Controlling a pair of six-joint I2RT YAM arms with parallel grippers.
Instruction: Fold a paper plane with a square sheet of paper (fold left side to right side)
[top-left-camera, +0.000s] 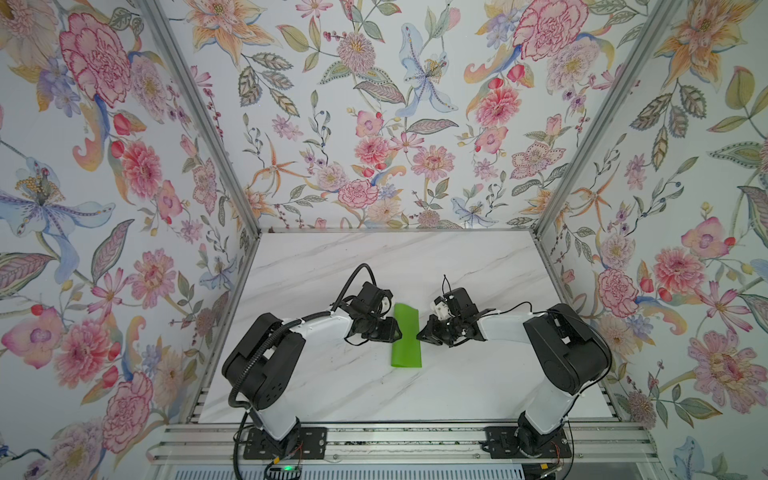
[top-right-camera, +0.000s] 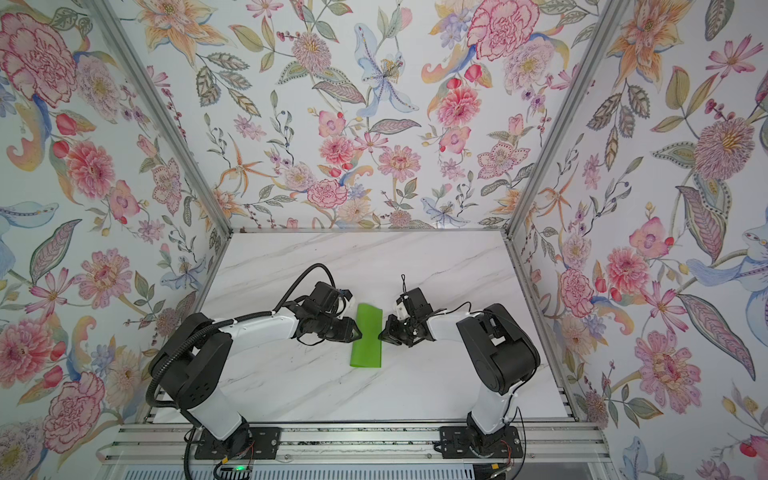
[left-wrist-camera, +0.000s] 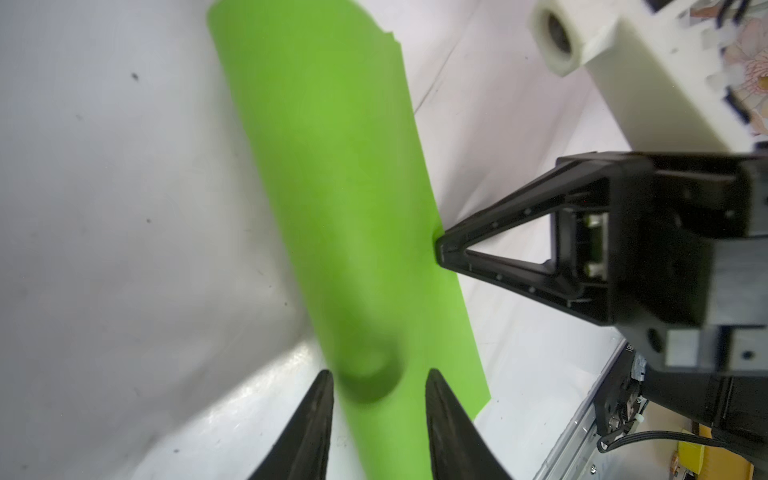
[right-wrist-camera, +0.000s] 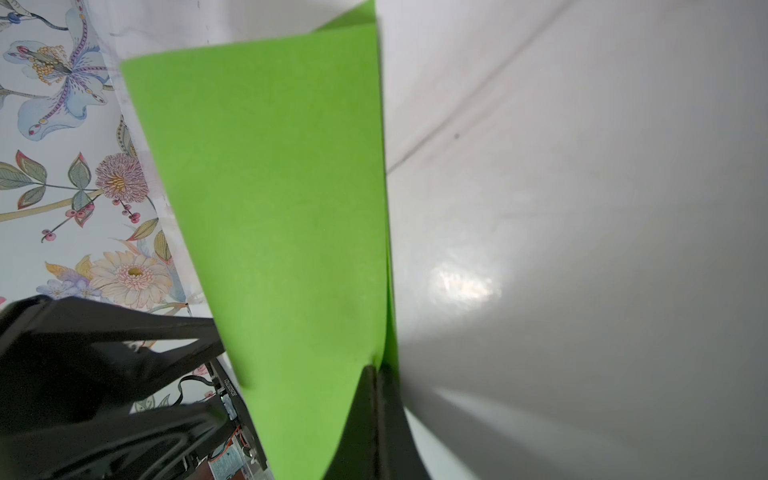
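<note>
The square sheet of paper (top-left-camera: 406, 336) (top-right-camera: 366, 336) is bright green and lies on the marble table as a narrow strip, folded over loosely. Its left side is a rounded bend, not a pressed crease. My right gripper (top-left-camera: 420, 336) (right-wrist-camera: 376, 368) is shut on the paper's right edge, pinching both layers together. My left gripper (top-left-camera: 395, 330) (left-wrist-camera: 380, 374) is open, its fingers straddling the rounded bend of the paper (left-wrist-camera: 332, 187) from above. A strip of table shows between one finger and the paper. No paper plane shape is in view.
The white marble table (top-left-camera: 332, 270) is boxed in by floral walls at the back and both sides. An aluminium rail (top-left-camera: 395, 444) carrying both arm bases runs along the front edge.
</note>
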